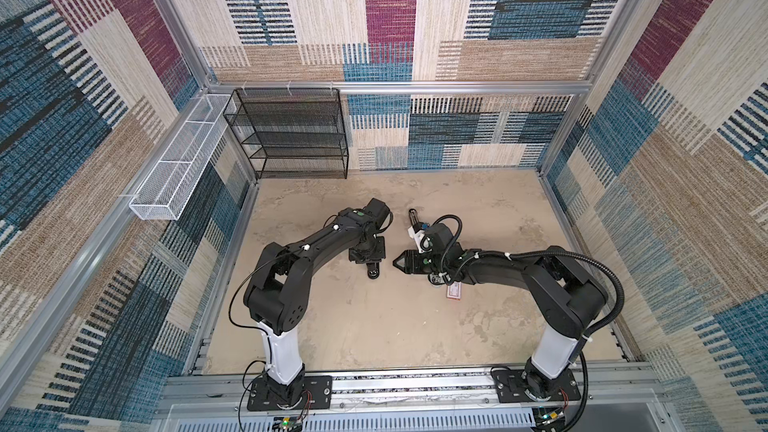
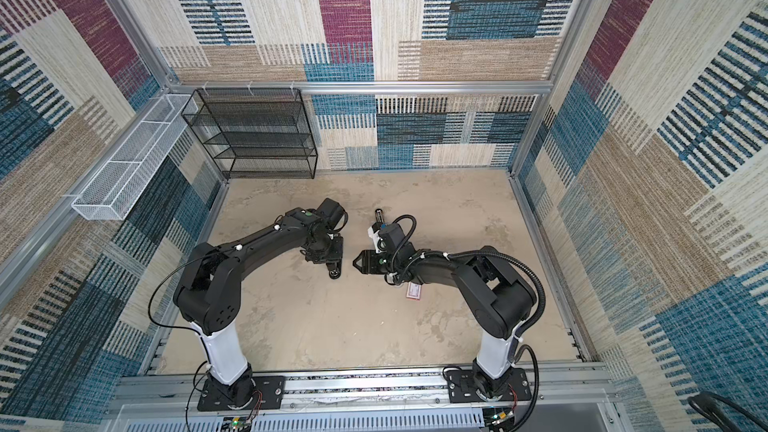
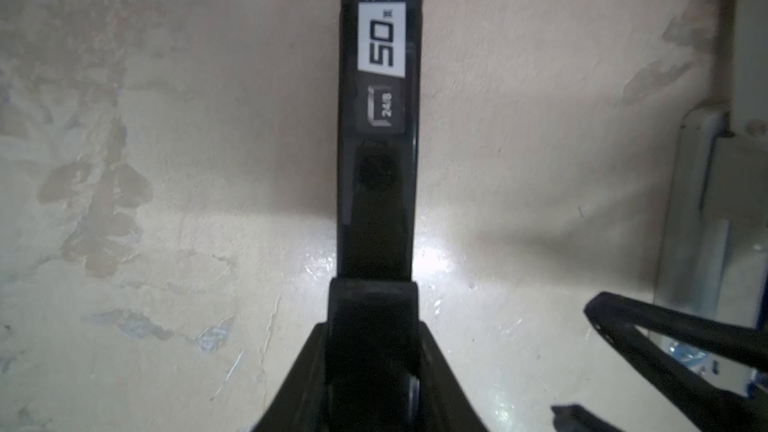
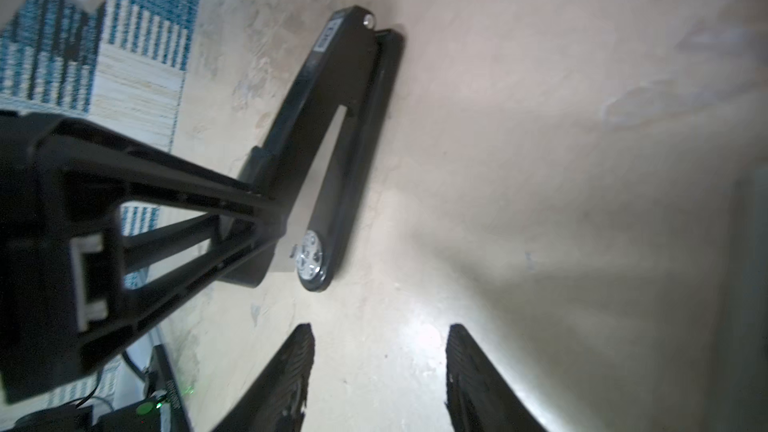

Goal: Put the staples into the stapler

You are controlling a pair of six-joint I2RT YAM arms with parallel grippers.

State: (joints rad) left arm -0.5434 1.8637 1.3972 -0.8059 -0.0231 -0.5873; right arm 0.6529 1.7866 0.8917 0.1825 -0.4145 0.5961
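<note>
Two claws share the work here. The left claw (image 4: 270,214) is pinched shut on the front tip of the top half of the black stapler (image 4: 357,118). It holds that half up off the bottom half, so the stapler gapes like a mouth. The right claw (image 4: 380,328) has its two fingers spread apart, with nothing between them but bare table (image 4: 540,118). Just ahead of the right claw, a little to one side, lies the open end of the stapler. The round silver plate (image 4: 309,261) on its bottom half is the part closest to the fingertips. The stapler's long shape runs away from this claw, with the hinge at the far end. The other way lies the small white box of staples (image 1: 454,290) with its red mark. In both top views it sits on the table behind the right claw, back along that claw's own arm and partly hidden under it. No loose strip shows, and I cannot tell if the box is open. I think the right arm is the nearer one to the box. So it would have to pull back and turn round for a strip, then come forward to the open mouth.
</note>
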